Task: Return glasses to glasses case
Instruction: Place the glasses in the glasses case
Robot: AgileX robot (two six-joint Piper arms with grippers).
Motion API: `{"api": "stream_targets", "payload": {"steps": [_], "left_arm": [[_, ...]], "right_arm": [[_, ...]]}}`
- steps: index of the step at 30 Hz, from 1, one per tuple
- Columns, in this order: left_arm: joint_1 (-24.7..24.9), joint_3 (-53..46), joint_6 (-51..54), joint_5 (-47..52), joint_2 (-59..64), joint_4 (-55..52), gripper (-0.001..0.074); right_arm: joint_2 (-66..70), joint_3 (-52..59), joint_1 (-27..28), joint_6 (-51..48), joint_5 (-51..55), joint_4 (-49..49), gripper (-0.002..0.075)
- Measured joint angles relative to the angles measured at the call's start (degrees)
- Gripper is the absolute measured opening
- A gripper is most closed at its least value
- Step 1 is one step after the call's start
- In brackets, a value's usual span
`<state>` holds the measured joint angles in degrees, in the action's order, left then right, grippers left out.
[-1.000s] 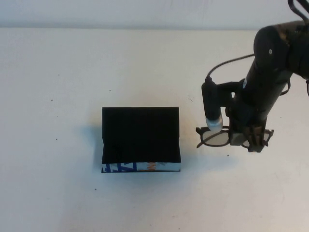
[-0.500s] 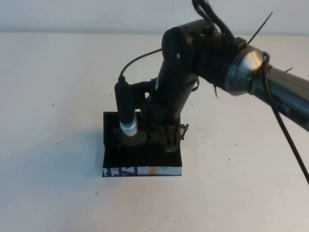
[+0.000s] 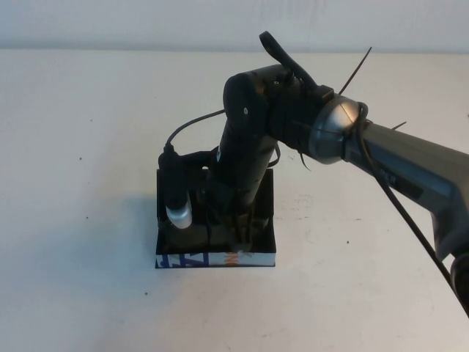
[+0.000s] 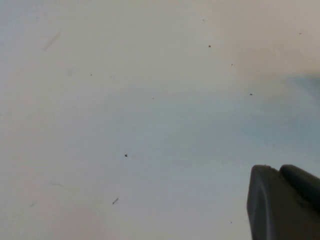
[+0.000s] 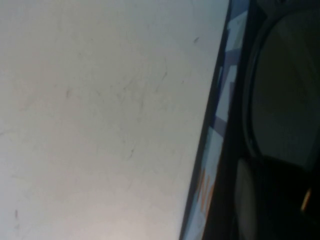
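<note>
Seen from above, near the centre of the frame: the glasses case (image 3: 217, 258), open, black inside, its white front with blue and orange lettering facing the lower edge, resting on the pale surface (image 3: 88, 147). Reached into from the right side of the frame by the right arm (image 3: 366, 150), its dark wrist angled down over the case. Right hand (image 3: 233, 233) low inside the open case, just behind the printed front; fingers lost against the black interior, so cannot tell whether apart, together or clamped on anything. Beside it, toward the left of the case, the wrist camera (image 3: 176, 198), a dark cylinder with a light tip, pointing down.

Glasses not separable from the black case and arm in the overhead view. In the right wrist view, the glasses (image 5: 280, 90) close up at the right of the frame: a dark rim around a dim lens, lying just beside the printed blue and orange edge of the case (image 5: 220, 135), pale surface filling the rest.

In the left wrist view, only part of the left hand (image 4: 282, 202), dark, in the lower right corner above bare surface; state of its fingers not discernible.
</note>
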<state>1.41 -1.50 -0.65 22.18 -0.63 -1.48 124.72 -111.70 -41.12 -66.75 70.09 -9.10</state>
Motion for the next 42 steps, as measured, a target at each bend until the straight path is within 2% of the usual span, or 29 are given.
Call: {"api": "stream_targets", "payload": {"steps": [42], "left_arm": [[0.0, 0.0, 0.0, 0.0, 0.0, 0.0, -0.0001]], "right_arm": [[3.02, -1.01, 0.5, -0.35, -0.08, -1.69, 0.0071]]}}
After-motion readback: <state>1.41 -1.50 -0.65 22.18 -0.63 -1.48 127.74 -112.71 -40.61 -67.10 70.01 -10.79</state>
